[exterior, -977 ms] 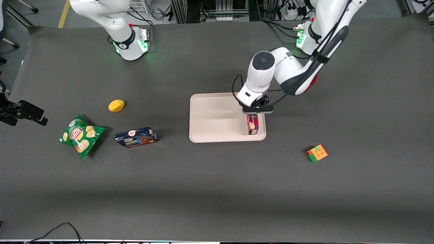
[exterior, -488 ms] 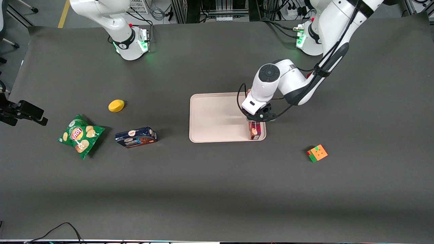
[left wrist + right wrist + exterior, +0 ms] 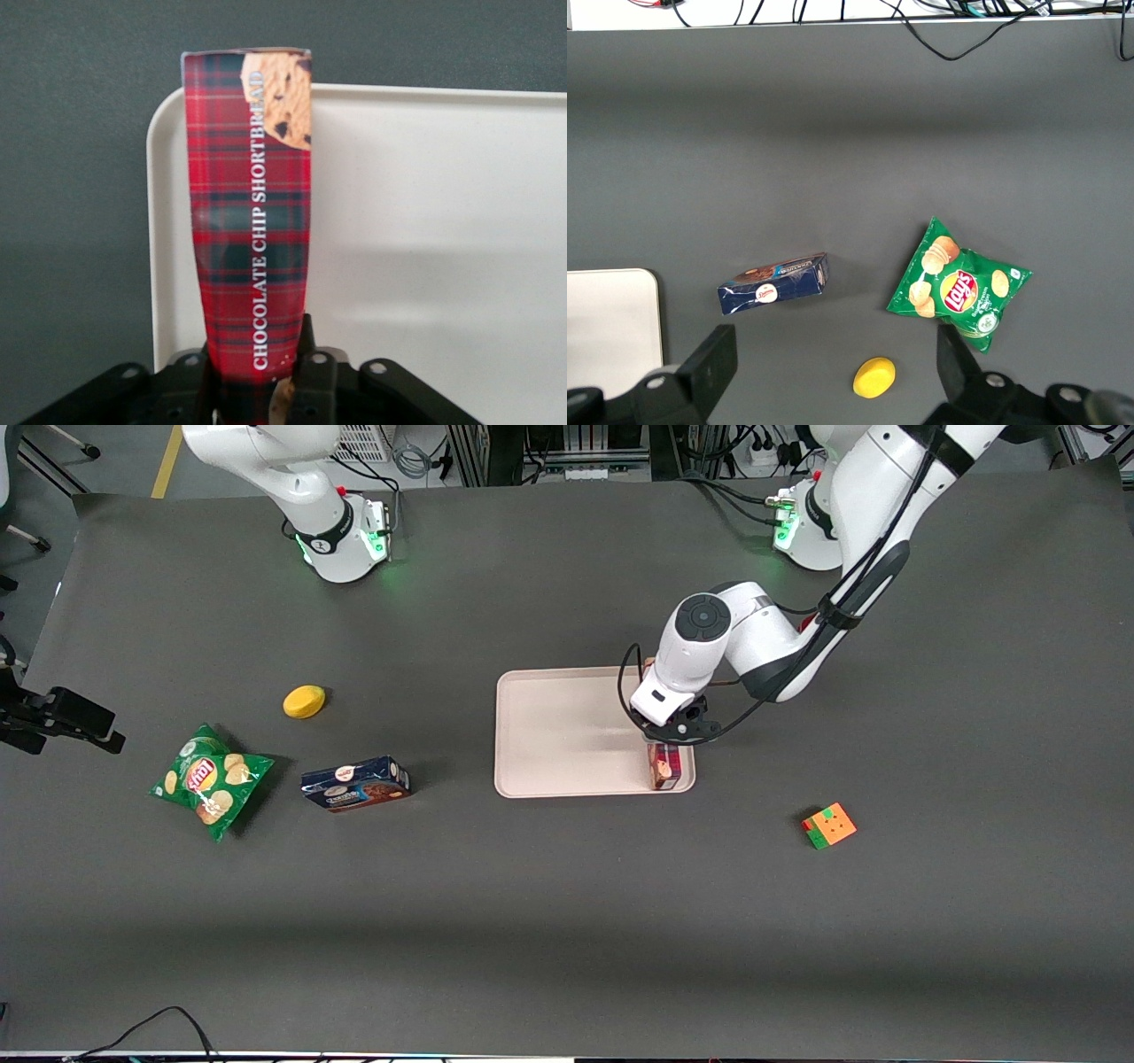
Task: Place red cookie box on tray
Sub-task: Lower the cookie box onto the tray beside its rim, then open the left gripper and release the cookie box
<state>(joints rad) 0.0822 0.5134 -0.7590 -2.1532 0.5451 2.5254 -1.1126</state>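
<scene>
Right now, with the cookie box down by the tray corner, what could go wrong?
The gripper is shut on the red cookie box, which stands on end near a corner of the tray.
1. Tall and slim, it may topple on release.
2. So close to the rim, it could tip out onto the table.

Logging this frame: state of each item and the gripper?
red cookie box: gripped near its middle, over the tray's corner
tray: flat on table, bare apart from the box
gripper: fingers shut on box
blue cookie box: lying on table
chip bag: lying flat, sealed
</scene>
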